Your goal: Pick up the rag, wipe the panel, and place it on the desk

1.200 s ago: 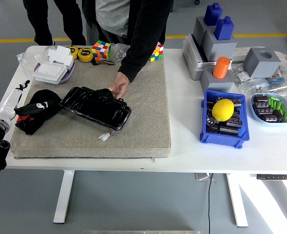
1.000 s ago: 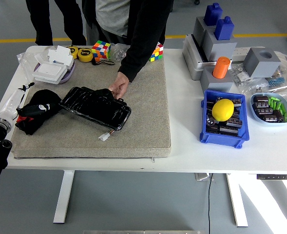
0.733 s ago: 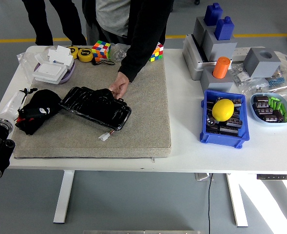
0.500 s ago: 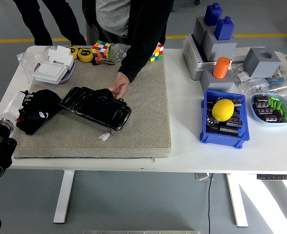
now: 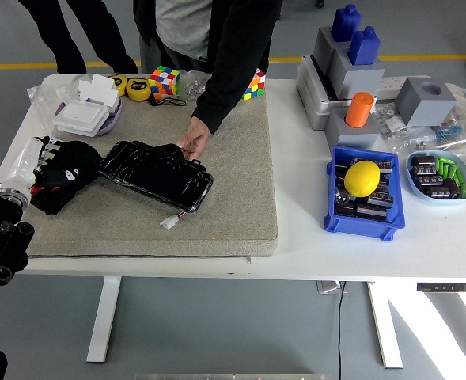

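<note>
The black rag (image 5: 73,172) lies bunched at the left end of the grey mat (image 5: 233,198), touching the left end of the panel. My left hand (image 5: 46,155) comes in from the left edge on its white forearm, and its fingers are curled into the rag's left side. The glossy black panel (image 5: 157,176) lies slanted on the mat, with a small white connector (image 5: 169,222) at its near edge. A person's hand (image 5: 191,145) rests on the panel's far right edge. My right hand is out of view.
A white box (image 5: 86,111), tape rolls and puzzle cubes (image 5: 164,81) line the mat's far edge. On the right stand grey and blue blocks (image 5: 351,55), an orange cylinder (image 5: 360,108), a blue bin (image 5: 363,194) holding a yellow ball, and a parts bowl (image 5: 442,176).
My left hand has slid forward and to the right onto the rag, and the rag has bunched up and shifted slightly away from me. The panel and the person's hand have stayed put.
</note>
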You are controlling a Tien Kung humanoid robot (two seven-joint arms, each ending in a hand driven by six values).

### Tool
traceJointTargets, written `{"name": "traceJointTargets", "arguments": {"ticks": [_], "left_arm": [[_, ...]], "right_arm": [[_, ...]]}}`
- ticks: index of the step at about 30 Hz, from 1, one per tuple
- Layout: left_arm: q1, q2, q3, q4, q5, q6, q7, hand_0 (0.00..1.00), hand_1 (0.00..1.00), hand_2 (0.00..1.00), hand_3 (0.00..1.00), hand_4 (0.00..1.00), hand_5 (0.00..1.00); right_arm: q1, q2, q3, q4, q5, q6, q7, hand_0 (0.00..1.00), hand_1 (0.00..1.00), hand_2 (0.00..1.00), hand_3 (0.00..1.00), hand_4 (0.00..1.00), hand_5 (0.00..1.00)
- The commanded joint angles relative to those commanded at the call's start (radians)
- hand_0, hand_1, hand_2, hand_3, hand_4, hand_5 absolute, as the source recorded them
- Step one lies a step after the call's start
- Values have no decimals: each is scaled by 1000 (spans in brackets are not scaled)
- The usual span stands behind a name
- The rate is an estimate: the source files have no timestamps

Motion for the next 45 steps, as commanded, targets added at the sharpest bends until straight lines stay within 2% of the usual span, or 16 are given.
{"name": "traceJointTargets", "arguments": {"ticks": [3,4,13,18,22,28,35,45], "left_arm": [[5,2,-8,-13,23,7,-4,261,306,438,561,664,2],[7,3,-14,-19,31,8,-5,221,268,388,557,656,2],[25,17,-67,-99,91,43,-35,212,258,370,554,655,2],[28,12,-51,-138,69,54,-52,209,251,358,553,659,2],[24,8,-9,-167,49,64,-67,209,252,358,554,664,2],[16,-7,37,-135,45,78,-91,214,257,359,555,671,2],[12,-21,44,-94,35,95,-114,216,259,363,556,669,2],[-6,-33,80,-94,19,92,-102,217,261,364,556,671,2]], "right_arm": [[-1,-2,1,0,-1,-1,2,587,565,482,521,911,373],[-1,-2,1,0,0,-2,3,587,565,481,521,909,373],[-8,-2,-8,1,3,-4,6,587,565,481,521,908,374],[-14,1,-8,2,5,-4,8,587,564,480,520,906,372],[-8,1,-17,3,11,-4,9,588,565,481,521,906,370],[-10,0,-32,10,28,-4,13,588,563,481,521,905,368],[-10,1,-34,12,30,-3,14,588,563,479,521,904,369],[0,5,-22,13,29,-1,14,588,563,480,520,903,367]]}}
